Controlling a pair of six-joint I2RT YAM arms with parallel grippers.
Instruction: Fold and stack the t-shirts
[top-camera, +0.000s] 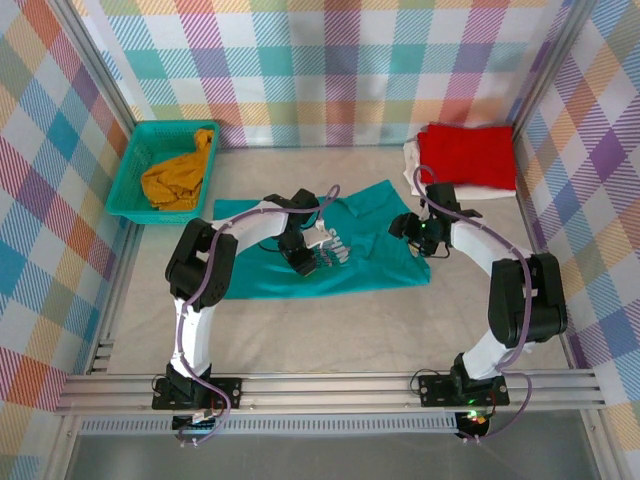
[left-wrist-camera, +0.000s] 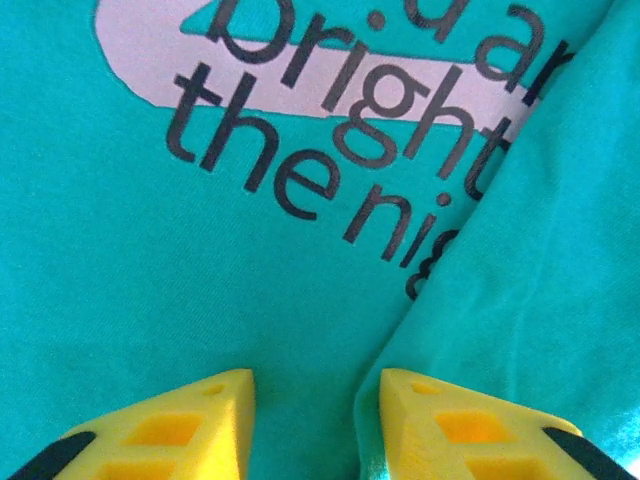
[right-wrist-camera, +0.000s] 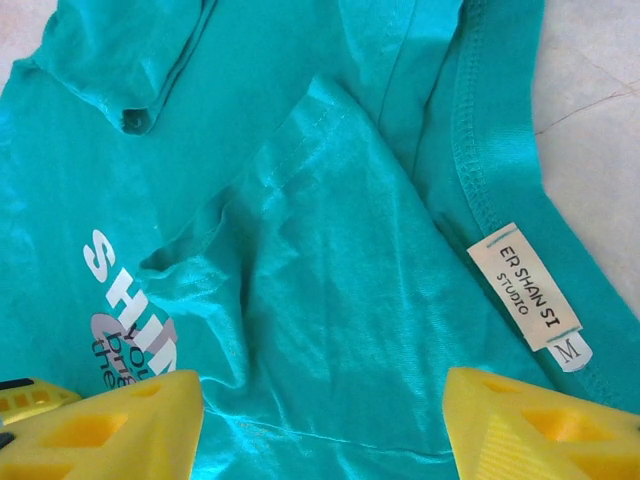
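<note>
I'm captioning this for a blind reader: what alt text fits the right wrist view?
A crumpled teal t-shirt lies under the right gripper, whose yellow fingers stand wide apart. Its neck label reads ER SHAN SI STUDIO, size M; pale table shows top right.

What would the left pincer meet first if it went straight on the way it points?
The teal t-shirt: the left pincer points at its printed front beside a fold, seemingly close.

my left arm (top-camera: 185, 335) and right arm (top-camera: 480, 240) are white links with black joint housings, lilac cables (top-camera: 330, 192) alongside; fingertips (left-wrist-camera: 165, 430) are yellow pocketed wedges.
</note>
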